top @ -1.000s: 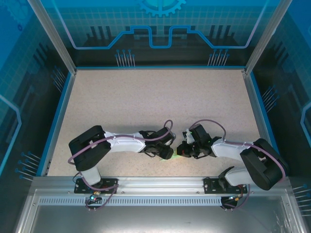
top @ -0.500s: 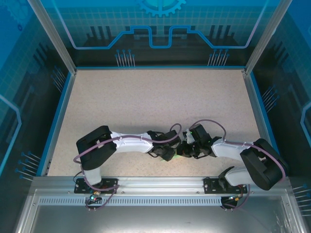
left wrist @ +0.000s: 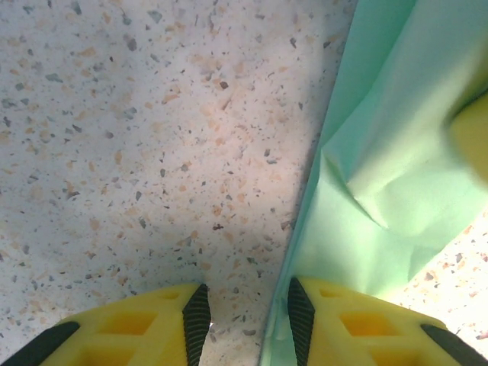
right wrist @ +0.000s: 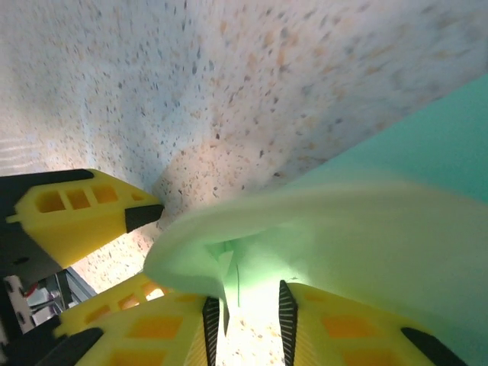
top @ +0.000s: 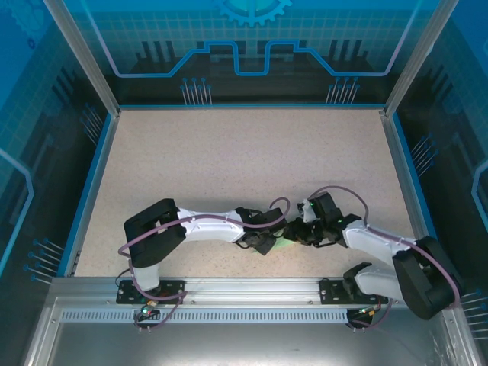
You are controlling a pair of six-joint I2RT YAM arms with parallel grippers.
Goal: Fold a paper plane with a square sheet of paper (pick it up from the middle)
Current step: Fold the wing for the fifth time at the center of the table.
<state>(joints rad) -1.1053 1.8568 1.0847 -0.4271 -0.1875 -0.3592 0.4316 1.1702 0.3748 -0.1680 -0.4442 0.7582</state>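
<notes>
The square sheet of paper [top: 284, 243] is pale mint green, folded and creased, and lies on the table between the two grippers near the front edge. Whether it has the form of a paper plane is hidden by the grippers. My left gripper [left wrist: 244, 320] is open low over the table. The sheet of paper [left wrist: 381, 152] runs its edge along the inner side of the right pad, with bare table in the gap. My right gripper [right wrist: 244, 324] is open, and the sheet of paper [right wrist: 343, 221] arches over it with a loose flap hanging between the pads. The left gripper's fingers [right wrist: 84, 213] stand close by.
The speckled table [top: 229, 168] stretches away behind both arms. Blue walls and metal posts close it in, and a metal rail [top: 244, 293] runs along the front by the arm bases. Both wrists nearly touch near the front middle.
My left arm has kept its gripper beside the right one at the paper. The right gripper's jaws have come apart off the paper, and the right arm has shifted slightly right.
</notes>
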